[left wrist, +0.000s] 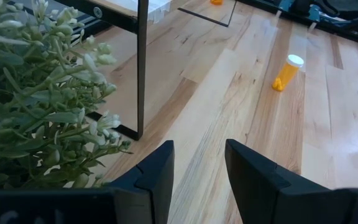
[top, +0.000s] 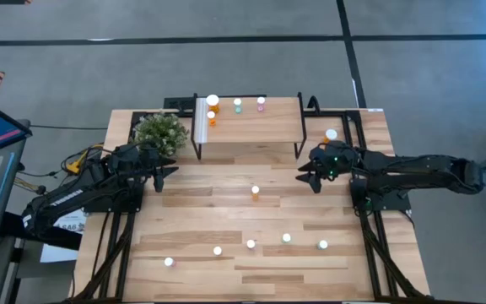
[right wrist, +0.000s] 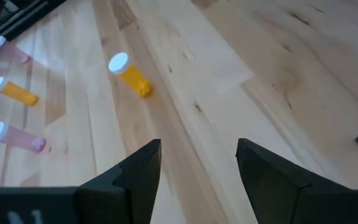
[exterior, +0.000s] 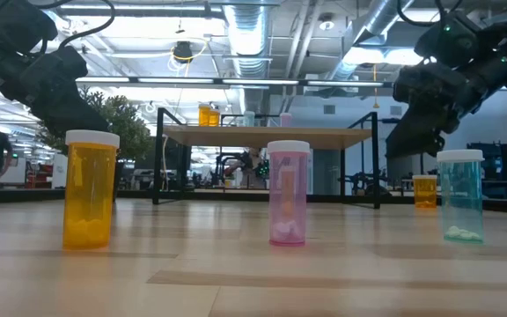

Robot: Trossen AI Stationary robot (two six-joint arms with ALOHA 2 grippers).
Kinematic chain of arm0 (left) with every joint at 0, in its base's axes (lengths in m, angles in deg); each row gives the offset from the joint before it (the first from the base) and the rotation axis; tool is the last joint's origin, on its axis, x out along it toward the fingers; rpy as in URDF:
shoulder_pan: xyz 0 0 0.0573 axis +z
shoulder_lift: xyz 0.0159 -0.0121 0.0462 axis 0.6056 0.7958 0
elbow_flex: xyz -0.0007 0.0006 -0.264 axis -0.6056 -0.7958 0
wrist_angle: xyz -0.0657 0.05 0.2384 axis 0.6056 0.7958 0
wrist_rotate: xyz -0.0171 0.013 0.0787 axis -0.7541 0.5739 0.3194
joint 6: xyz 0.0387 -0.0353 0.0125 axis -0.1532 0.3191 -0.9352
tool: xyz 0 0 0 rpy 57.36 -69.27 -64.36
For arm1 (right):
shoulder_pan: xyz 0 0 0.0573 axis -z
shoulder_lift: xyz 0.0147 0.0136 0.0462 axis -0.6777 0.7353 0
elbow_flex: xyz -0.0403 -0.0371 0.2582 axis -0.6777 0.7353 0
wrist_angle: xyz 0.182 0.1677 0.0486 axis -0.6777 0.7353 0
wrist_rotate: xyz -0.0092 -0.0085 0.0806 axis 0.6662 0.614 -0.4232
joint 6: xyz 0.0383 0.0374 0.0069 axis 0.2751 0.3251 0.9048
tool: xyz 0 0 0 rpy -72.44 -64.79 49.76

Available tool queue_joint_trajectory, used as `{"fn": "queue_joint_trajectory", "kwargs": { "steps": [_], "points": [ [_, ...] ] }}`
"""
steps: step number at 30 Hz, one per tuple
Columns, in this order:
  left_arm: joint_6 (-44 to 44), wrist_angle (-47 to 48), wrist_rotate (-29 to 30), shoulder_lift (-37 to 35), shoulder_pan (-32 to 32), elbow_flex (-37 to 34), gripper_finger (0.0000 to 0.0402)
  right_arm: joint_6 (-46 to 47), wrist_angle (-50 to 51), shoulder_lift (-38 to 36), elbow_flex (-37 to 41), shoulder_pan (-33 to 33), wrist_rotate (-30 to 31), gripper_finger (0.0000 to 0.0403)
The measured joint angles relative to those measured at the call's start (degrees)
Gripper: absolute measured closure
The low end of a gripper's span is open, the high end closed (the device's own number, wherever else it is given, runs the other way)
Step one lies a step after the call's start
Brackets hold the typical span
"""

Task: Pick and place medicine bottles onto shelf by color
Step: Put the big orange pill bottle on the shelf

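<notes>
Bottles: small, light, rigid, smooth plastic; likely tippy.
Nearest target: orange bottle [top: 255, 193] upright mid-desk [top: 192, 211], between arms.
Hold: body below cap.
Left end effector [left wrist: 199, 163]: spread, empty.
Right end effector [right wrist: 199, 163]: spread, empty.
Shelf [top: 251, 128]: far side.

Light-wood desk [top: 226, 211] of pale and tan planks. Light-wood shelf [top: 251, 127] on black legs, with a white strip. White-capped bottles: orange [exterior: 89, 188], pink [exterior: 288, 193], pale green [exterior: 460, 195]. Green plant [top: 159, 132]. Both tools black.
</notes>
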Motion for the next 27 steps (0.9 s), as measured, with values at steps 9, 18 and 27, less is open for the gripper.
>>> {"fn": "queue_joint_trajectory", "kwargs": {
  "steps": [9,18,27],
  "points": [
    [0.0,0.0,0.0,0.0,0.0,0.0,0.0272,0.3,5.8,0.0,0.0,0.1,1.2,0.0168],
    [0.0,0.0,0.0,0.0,0.0,0.0,0.0272,2.8,15.5,0.0,0.0,0.2,5.3,0.0168],
    [0.0,0.0,0.0,0.0,0.0,0.0,0.0272,5.8,20.0,0.0,0.0,0.2,8.5,0.0168]
  ]
}}
